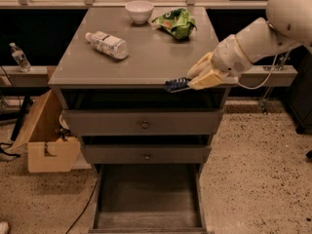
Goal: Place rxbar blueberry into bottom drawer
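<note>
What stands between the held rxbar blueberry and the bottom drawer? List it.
Two drawer fronts stand between. The gripper holds the rxbar blueberry at the cabinet top's front edge; the bottom drawer stands open below with nothing seen inside. Only the two knobbed drawer fronts lie between, so the bar likely must come forward before descending.
</note>
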Tool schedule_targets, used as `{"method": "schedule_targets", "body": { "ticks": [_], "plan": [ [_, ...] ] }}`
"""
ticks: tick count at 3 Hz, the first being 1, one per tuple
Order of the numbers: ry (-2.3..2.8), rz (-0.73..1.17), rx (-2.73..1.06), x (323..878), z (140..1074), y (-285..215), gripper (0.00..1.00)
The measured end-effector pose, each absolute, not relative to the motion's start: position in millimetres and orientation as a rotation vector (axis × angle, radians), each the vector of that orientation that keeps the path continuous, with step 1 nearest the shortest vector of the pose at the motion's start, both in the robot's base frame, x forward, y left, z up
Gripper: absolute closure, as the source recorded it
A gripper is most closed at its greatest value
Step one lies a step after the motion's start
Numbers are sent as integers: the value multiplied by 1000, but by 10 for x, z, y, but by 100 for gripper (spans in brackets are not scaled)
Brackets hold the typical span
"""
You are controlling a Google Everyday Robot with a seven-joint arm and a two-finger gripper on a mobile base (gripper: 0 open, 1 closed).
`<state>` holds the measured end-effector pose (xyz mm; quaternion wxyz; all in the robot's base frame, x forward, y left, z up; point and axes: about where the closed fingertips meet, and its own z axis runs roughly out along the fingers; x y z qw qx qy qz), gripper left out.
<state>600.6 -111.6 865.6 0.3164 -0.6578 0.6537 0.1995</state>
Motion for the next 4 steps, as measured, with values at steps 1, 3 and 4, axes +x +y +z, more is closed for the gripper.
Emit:
{"method": "schedule_targets", "body": {
  "ticks": [1,3,4],
  "plan": [
    [1725,513,-1688,5474,8715,-1112,100],
    [1859,743,-1520,4736,7654,-748,100],
    [1894,782,-1556,4518,7410,-694,100]
  ]
}}
